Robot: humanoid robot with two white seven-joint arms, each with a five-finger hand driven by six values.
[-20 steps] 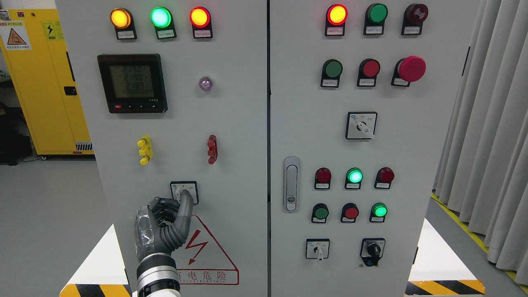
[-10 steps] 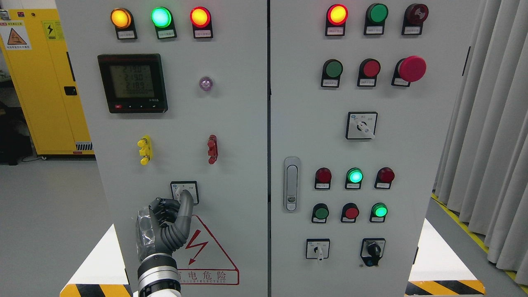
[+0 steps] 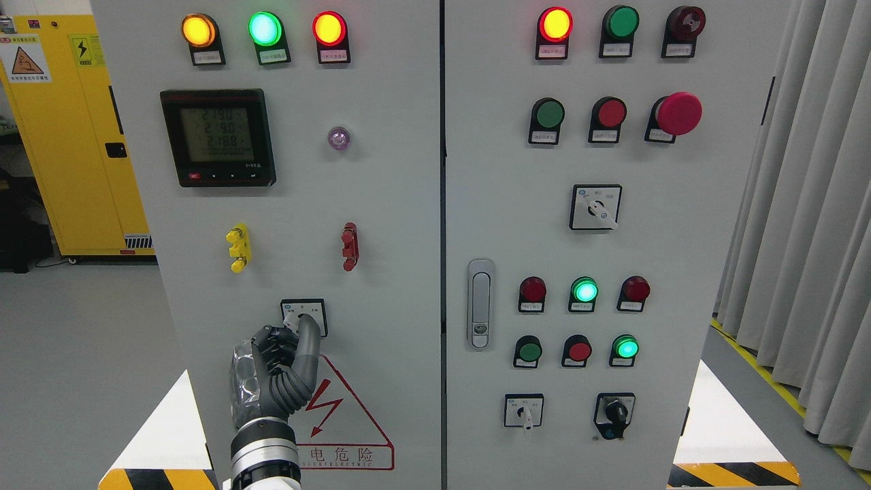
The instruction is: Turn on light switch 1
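A small square rotary switch (image 3: 304,314) with a white lever sits low on the left cabinet door (image 3: 381,204), above a red lightning warning triangle (image 3: 340,408). My left hand (image 3: 294,331) comes up from the bottom edge and is at that switch. Its dark fingers (image 3: 274,344) are curled to the left of the lever and the thumb (image 3: 309,340) stretches up along its right side, so the lever is pinched between them. Most of the lever is hidden by the hand. My right arm does not show.
The left door carries three lit lamps (image 3: 265,28), a digital meter (image 3: 218,136), and yellow (image 3: 238,248) and red (image 3: 350,246) clips. The right door (image 3: 680,272) has buttons, lamps, a handle (image 3: 480,303) and further rotary switches (image 3: 595,207). A yellow cabinet (image 3: 68,136) stands behind on the left, curtains (image 3: 803,204) on the right.
My left hand and wrist have shifted slightly to the right while staying on the switch lever. The lamps on both doors look the same.
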